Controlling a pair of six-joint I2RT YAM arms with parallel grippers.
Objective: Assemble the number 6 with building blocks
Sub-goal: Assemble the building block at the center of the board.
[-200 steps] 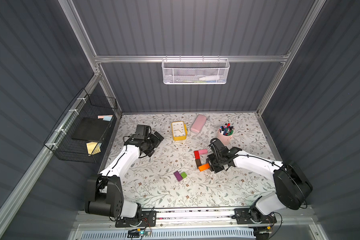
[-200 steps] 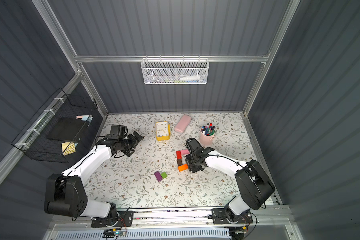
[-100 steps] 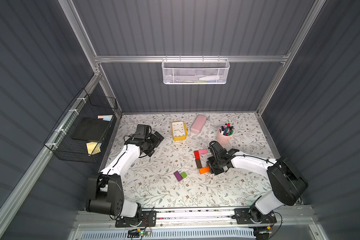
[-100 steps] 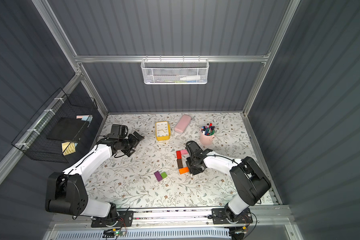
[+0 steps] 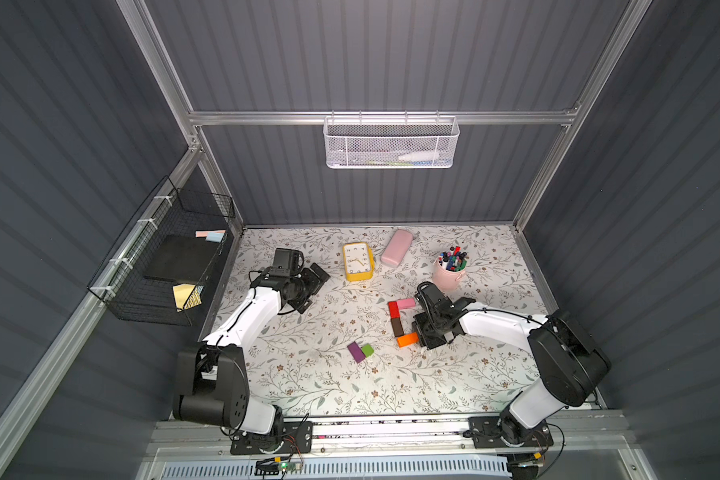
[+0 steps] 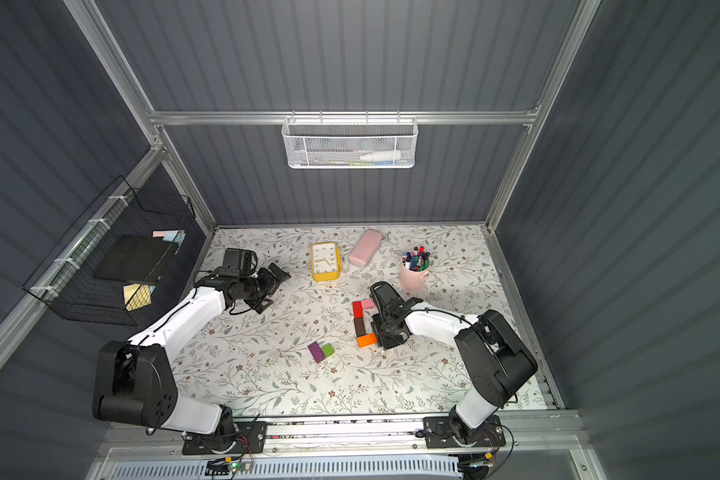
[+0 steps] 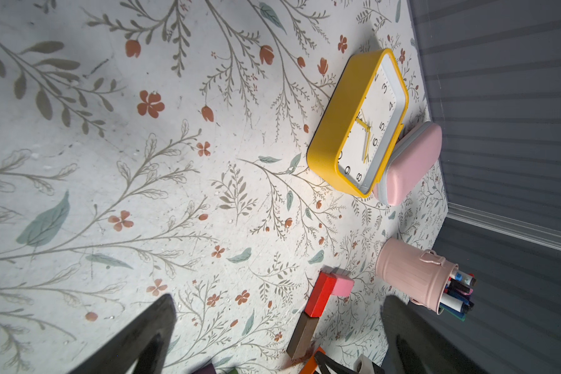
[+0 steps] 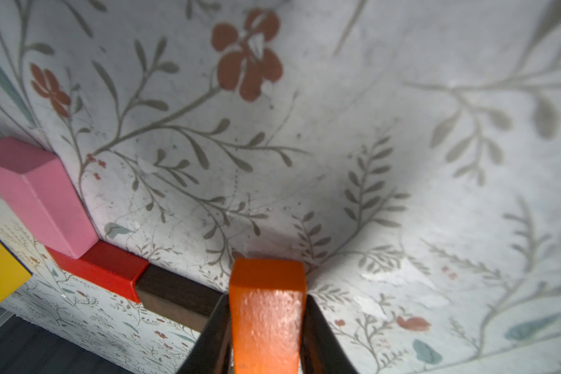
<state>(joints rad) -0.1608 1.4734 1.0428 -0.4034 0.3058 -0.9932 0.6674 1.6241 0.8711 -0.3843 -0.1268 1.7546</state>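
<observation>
free: near mat (image 5: 329, 395) | obstacles: purple block (image 5: 355, 351), green cube (image 5: 367, 350) (mid-mat), clock (image 5: 357, 261), pen cup (image 5: 449, 276)

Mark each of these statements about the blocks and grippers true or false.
1. The right gripper is shut on the orange block. True.
2. The purple block and the green block sit against the brown block. False: they lie side by side, apart from the other blocks.
3. The left gripper holds the pink block. False: it is open and empty, and the pink block lies on the table against the red block.
4. The red block and the brown block lie end to end in one line. True.
</observation>
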